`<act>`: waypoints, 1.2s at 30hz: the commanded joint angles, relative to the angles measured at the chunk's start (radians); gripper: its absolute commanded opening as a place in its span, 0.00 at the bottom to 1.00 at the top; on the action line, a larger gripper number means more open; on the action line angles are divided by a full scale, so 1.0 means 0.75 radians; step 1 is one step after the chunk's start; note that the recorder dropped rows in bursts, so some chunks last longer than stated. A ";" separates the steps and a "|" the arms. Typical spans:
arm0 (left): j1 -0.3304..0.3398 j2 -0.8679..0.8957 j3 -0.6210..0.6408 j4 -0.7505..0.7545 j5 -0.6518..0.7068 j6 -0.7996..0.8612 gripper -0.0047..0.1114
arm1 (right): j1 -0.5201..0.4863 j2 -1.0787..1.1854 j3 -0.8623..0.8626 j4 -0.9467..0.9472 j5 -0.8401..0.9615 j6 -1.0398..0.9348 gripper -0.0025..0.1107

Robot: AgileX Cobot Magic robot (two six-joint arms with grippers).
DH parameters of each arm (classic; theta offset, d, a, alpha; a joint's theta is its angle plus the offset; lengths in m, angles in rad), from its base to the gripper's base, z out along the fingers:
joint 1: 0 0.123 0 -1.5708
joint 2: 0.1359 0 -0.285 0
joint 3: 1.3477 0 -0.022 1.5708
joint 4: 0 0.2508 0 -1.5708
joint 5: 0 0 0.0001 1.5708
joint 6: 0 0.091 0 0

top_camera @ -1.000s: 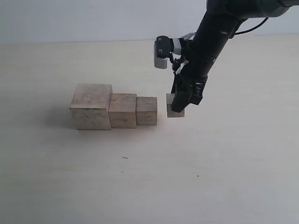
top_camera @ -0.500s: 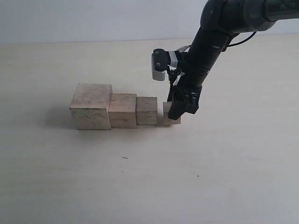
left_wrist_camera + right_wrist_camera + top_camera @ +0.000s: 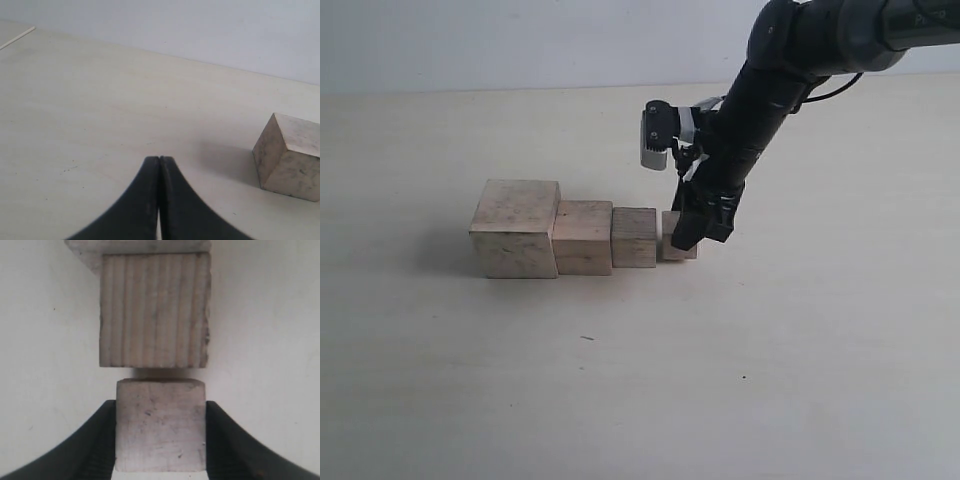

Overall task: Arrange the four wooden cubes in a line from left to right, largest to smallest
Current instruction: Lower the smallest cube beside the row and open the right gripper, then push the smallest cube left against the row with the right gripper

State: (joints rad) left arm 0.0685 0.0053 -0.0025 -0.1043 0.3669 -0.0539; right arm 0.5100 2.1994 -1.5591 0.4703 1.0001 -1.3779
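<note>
Three pale wooden cubes stand in a touching row on the table: the largest cube [image 3: 515,228] at the left, the second cube [image 3: 583,237], then the third cube [image 3: 634,237]. The smallest cube [image 3: 672,243] sits just right of the third, with a thin gap showing in the right wrist view. My right gripper [image 3: 692,238] is shut on the smallest cube [image 3: 160,425], one finger on each side, to the right of the third cube [image 3: 154,310]. My left gripper [image 3: 159,161] is shut on nothing, with the largest cube [image 3: 290,156] off to one side.
The pale tabletop [image 3: 640,380] stretches around the row, bare apart from a few small dark specks. A white wall [image 3: 520,40] rises behind the far edge. The right arm [image 3: 770,90] leans in from the upper right.
My right gripper has carried the smallest cube leftward and down, from a spot apart from the row to right beside the third cube. The other three cubes have stayed put.
</note>
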 commanded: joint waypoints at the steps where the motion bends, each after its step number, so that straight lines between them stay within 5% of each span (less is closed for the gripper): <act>1: 0.001 -0.007 0.003 0.005 -0.009 0.001 0.04 | 0.002 0.000 -0.004 0.030 -0.011 -0.011 0.33; 5: 0.001 -0.007 0.003 0.005 -0.009 0.001 0.04 | 0.002 0.000 -0.004 0.030 -0.006 -0.008 0.50; 10: 0.001 -0.007 0.003 0.005 -0.009 0.001 0.04 | 0.002 0.000 -0.004 0.030 -0.006 0.028 0.57; 27: 0.001 -0.007 0.003 0.005 -0.009 0.001 0.04 | 0.002 -0.171 -0.004 -0.024 -0.002 0.349 0.58; 31: 0.001 -0.007 0.003 0.005 -0.009 0.001 0.04 | 0.002 -0.199 -0.004 -0.155 -0.005 0.743 0.50; 36: 0.001 -0.007 0.003 0.005 -0.009 0.001 0.04 | 0.002 -0.168 -0.004 -0.372 0.006 1.382 0.21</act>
State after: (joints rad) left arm 0.0685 0.0053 -0.0025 -0.1043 0.3669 -0.0539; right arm 0.5100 2.0620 -1.5591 0.2750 1.0002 -0.5895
